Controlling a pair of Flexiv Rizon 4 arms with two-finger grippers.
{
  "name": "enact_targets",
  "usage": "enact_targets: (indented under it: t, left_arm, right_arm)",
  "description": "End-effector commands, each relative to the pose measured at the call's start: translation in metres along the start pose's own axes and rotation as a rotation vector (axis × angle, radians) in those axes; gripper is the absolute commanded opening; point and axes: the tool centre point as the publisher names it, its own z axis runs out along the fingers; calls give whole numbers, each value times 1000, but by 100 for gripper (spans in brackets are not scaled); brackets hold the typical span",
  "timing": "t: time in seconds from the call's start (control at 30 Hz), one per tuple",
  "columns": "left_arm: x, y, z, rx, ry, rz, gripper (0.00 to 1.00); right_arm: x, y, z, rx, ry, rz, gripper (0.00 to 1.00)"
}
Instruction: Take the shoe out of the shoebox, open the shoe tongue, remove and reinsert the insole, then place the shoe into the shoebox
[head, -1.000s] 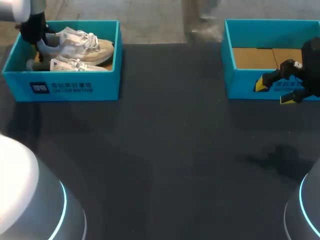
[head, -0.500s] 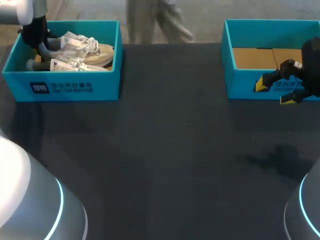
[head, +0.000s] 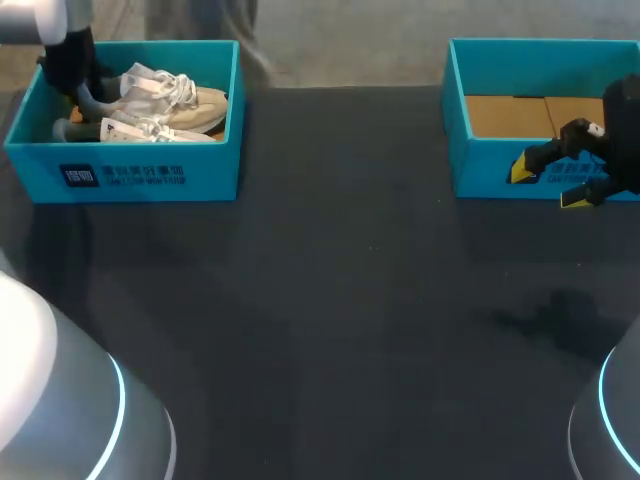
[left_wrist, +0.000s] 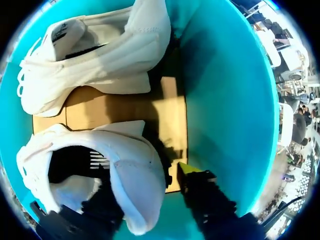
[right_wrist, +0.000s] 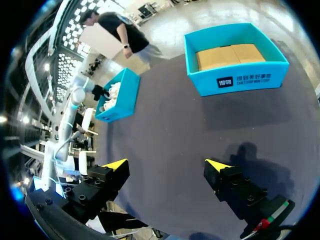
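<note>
Two white shoes lie side by side in the teal shoebox (head: 150, 175) at the table's far left. In the left wrist view my left gripper (left_wrist: 145, 172) straddles the heel of the nearer shoe (left_wrist: 125, 155). One finger is down inside the shoe's opening. The other, yellow-tipped finger (left_wrist: 187, 167) stands outside the heel with a small gap, so the gripper is open. The second shoe (left_wrist: 100, 60) lies ahead of it. In the head view the left gripper (head: 72, 65) hangs over the box's left end. My right gripper (head: 548, 186) hovers open and empty in front of the other box.
A second teal shoebox (head: 490, 175), with only a cardboard floor, stands at the far right; it lies ahead of the right gripper (right_wrist: 167, 165) as the box (right_wrist: 240, 82). Dark tabletop (head: 340, 300) spreads between and in front of the boxes.
The shoe at my left gripper has sunk a little and settled in the box, and the gripper's fingers have come apart. The right arm has not moved.
</note>
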Motion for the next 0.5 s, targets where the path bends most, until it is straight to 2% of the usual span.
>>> enact_targets:
  t: [0.03,0.27,0.5]
  left_arm:
    - [1,1,-13,1,-19,15,100]
    - [-5,-1,-33,-17,-52,34,100]
    - [-11,-8,-68,-54,-106,27,100]
  right_arm:
    - [0,0,1,-1,-2,1,100]
    - [0,0,1,-1,-2,1,100]
    - [0,0,1,-1,-2,1,100]
